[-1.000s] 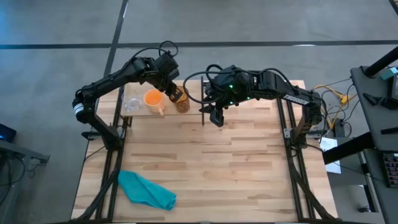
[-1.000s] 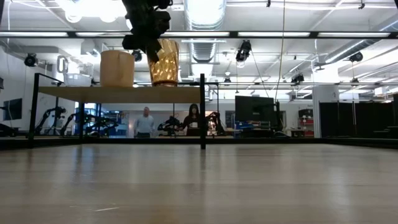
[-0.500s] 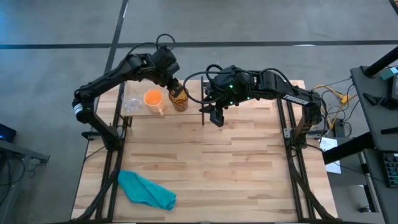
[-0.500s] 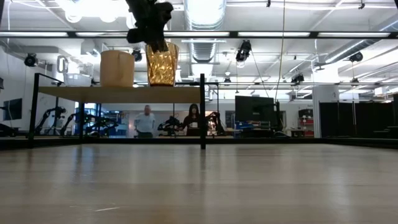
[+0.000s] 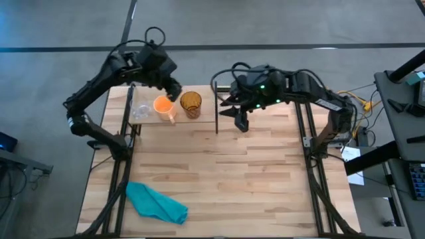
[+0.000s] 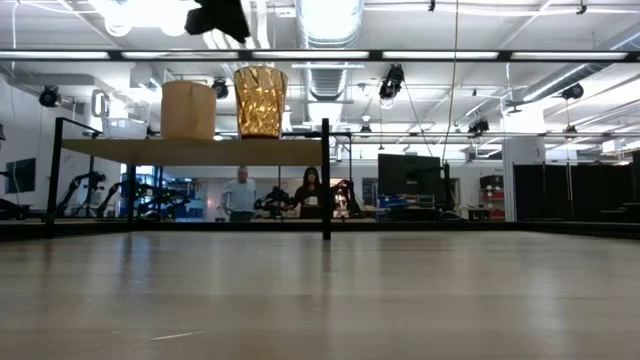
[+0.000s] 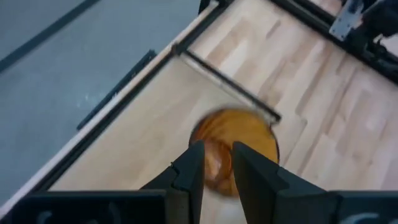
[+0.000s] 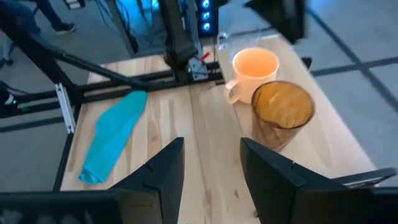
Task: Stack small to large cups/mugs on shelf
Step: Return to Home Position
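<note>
Three cups stand in a row on the raised wooden shelf (image 5: 149, 119) at the table's far left: a clear cup (image 5: 140, 111), an orange mug (image 5: 163, 105) with a handle, and an amber patterned tumbler (image 5: 190, 104) on its base beside the black divider (image 5: 216, 106). In the low view the tumbler (image 6: 260, 101) stands upright next to the mug (image 6: 188, 109). My left gripper (image 5: 171, 88) hovers above and behind the mug, narrowly open (image 7: 217, 165), touching nothing. My right gripper (image 5: 240, 123) hangs open (image 8: 214, 177) just right of the divider.
A crumpled teal cloth (image 5: 157, 202) lies near the table's near left corner. Black frame posts (image 5: 126, 133) run along the table's left and right sides. The light wooden tabletop (image 5: 252, 179) spreads out in front of the shelf. People stand far off in the room behind.
My left gripper has let go of the tumbler and risen, drawing back toward the far left. The tumbler, tilted a second ago, now stands upright on the shelf. My right gripper has shifted a little toward the table's right.
</note>
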You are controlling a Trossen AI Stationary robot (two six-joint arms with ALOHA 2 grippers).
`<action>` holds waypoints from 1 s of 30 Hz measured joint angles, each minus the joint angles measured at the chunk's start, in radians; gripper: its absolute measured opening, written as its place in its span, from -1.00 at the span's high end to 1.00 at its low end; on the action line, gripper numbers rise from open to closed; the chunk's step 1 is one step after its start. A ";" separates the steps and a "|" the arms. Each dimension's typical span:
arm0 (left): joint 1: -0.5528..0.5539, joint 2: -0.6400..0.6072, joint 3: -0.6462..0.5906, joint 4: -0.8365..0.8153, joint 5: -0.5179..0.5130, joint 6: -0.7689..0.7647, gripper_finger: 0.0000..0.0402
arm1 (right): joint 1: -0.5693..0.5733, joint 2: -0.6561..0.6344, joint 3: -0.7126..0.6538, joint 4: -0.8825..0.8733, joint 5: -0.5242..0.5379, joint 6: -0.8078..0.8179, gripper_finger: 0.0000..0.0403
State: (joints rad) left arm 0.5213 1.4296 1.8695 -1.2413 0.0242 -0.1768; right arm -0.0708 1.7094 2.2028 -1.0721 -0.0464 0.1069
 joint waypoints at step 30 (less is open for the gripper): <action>0.000 -0.046 -0.044 -0.326 -0.092 -0.017 0.66 | 0.001 -0.272 0.000 -0.201 0.226 0.105 0.25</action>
State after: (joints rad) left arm 0.5217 1.3832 1.8256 -1.5670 -0.0680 -0.1936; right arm -0.0696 1.4373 2.2028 -1.2735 0.1794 0.2123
